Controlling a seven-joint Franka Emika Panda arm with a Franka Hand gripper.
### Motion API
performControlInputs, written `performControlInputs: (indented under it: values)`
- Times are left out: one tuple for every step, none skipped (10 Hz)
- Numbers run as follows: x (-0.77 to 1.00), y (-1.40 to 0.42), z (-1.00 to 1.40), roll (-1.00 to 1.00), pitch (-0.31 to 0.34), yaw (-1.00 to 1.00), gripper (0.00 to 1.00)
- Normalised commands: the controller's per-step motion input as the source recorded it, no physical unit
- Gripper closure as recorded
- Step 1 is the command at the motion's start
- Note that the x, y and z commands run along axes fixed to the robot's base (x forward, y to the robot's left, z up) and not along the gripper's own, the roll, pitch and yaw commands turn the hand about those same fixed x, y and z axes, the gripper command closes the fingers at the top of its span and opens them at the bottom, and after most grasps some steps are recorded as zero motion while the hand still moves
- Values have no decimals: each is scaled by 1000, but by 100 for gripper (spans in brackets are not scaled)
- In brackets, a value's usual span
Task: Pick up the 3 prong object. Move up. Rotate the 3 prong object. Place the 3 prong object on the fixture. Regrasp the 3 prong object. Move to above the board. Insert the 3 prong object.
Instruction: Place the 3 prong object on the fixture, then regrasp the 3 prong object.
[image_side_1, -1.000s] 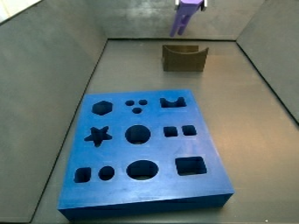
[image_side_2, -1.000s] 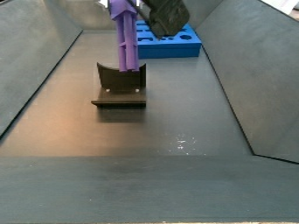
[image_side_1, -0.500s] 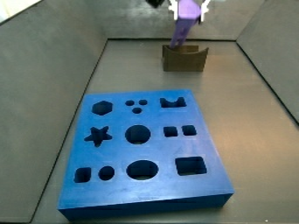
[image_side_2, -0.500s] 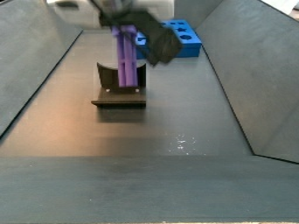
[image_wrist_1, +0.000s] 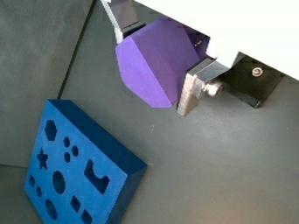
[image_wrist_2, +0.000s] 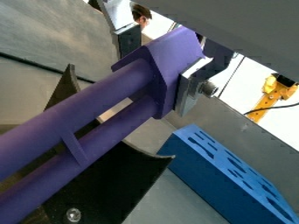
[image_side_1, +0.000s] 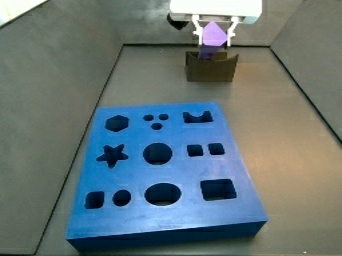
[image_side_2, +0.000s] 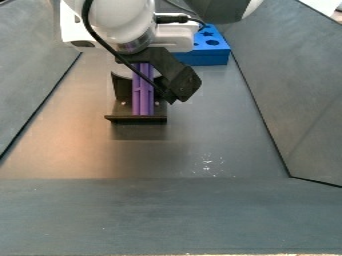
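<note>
Side view from the board end: the board (image_side_1: 163, 172) lies flat on the grey floor (image_side_1: 287, 140), blue, cut-outs facing up, near the camera and well apart from the fixture (image_side_1: 210, 66). The fixture stands at the far end of the floor. The end effector (image_side_1: 214, 32) sits directly over it, white housing above, closed on the 3 prong object (image_side_1: 211, 38), whose purple body reaches down over the fixture's notch.

Side view from the opposite end: fixture (image_side_2: 136, 104) is nearer, its base plate on the floor. The 3 prong object (image_side_2: 144, 90) slants steeply over the notch, a long purple bar. End effector (image_side_2: 147, 66) clamps its upper part; arm body fills the top. Board (image_side_2: 203, 45) shows as a blue corner behind the arm.

Wrist view: silver fingers (image_wrist_1: 194, 86) press both sides of the purple piece (image_wrist_1: 159, 63), seen end-on. Board (image_wrist_1: 73, 169) lies off to one side on the floor, tilted in frame, holes visible.

Wrist view along the piece: the purple bar (image_wrist_2: 87, 113) runs away from the fingers (image_wrist_2: 187, 87) over the dark notch of the fixture (image_wrist_2: 107, 183). Whether it touches the notch floor, cannot tell. A blue board edge (image_wrist_2: 233, 177) shows beyond it.
</note>
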Motion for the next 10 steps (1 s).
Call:
performControlInputs:
  values:
    - [61,88,-342,-38,-72,4,100]
    - [60,89,-341,-37,-71,5,100]
    - [58,88,-341,-37,-69,5,100]
    - [58,88,-340,-37,-68,5,100]
    - [58,88,-341,-37,-68,5,100]
    - [57,88,-340,-37,-67,5,100]
    - [0,0,0,0,0,0,0]
    - [0,0,1000,-10,43,45,0]
    - [-4,6,1000,-1,44,49,0]
    - [-21,8,1000,19,59,36,0]
